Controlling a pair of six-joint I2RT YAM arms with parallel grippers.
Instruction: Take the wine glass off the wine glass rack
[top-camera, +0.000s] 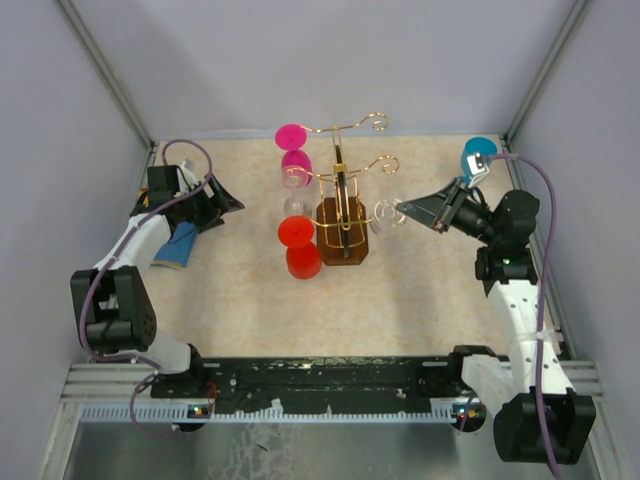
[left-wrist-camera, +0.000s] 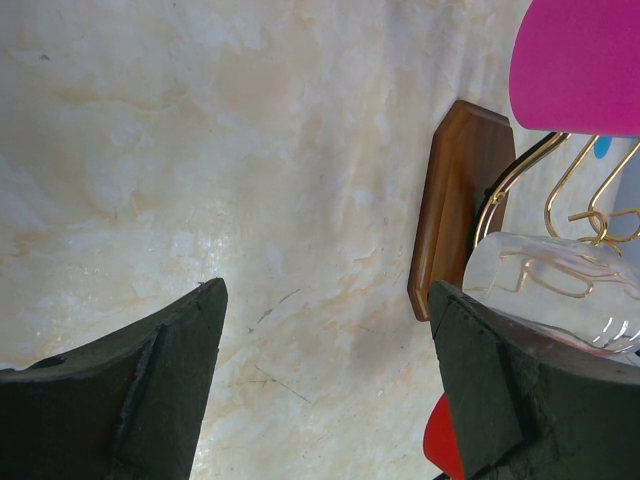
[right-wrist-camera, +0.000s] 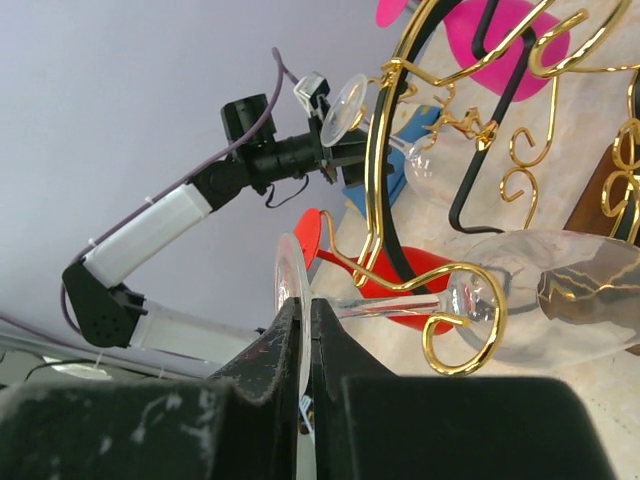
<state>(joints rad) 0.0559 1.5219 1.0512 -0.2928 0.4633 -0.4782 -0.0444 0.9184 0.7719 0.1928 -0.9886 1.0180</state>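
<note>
The gold wire wine glass rack (top-camera: 343, 190) stands on its dark wooden base (top-camera: 343, 248) mid-table. A clear wine glass (top-camera: 385, 215) hangs upside down on its right scroll arm; in the right wrist view its foot (right-wrist-camera: 292, 285) is pinched edge-on between my right fingers and its bowl (right-wrist-camera: 555, 295) lies past the gold curl. My right gripper (top-camera: 404, 212) is shut on that foot. Red (top-camera: 298, 245), pink (top-camera: 293, 150) and another clear glass (top-camera: 295, 205) hang on the left side. My left gripper (top-camera: 232, 203) is open and empty, left of the rack.
A flat blue cloth or sponge lies by the left arm and a blue glass (top-camera: 478, 152) stands at the back right. Grey walls close the table on three sides. In the left wrist view the rack base (left-wrist-camera: 455, 200) and a clear bowl (left-wrist-camera: 555, 290) sit near the right finger.
</note>
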